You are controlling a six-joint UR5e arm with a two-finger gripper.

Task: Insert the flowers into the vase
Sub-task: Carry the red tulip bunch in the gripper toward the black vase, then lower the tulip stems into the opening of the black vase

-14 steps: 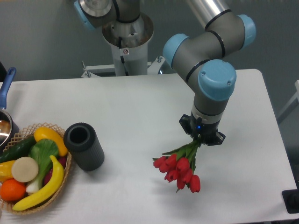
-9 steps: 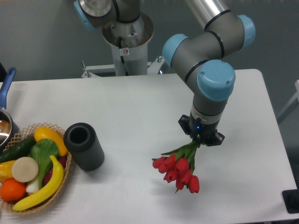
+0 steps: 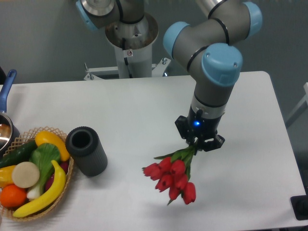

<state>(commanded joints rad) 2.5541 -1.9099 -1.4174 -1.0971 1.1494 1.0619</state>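
My gripper is shut on the green stems of the flowers, a bunch of red closed tulips with green leaves. The blooms hang down and to the left, lifted above the white table, with a shadow under them. The vase, a matte black ribbed cylinder with an open round mouth, stands upright at the left, well to the left of the gripper and the flowers.
A woven basket with a banana, an orange, a cucumber and a leafy vegetable sits at the front left, touching the vase's side. A pot with a blue handle is at the far left edge. The robot base stands behind the table.
The gripper has moved left and a little up with the flowers in it. The vase and the basket have not moved.
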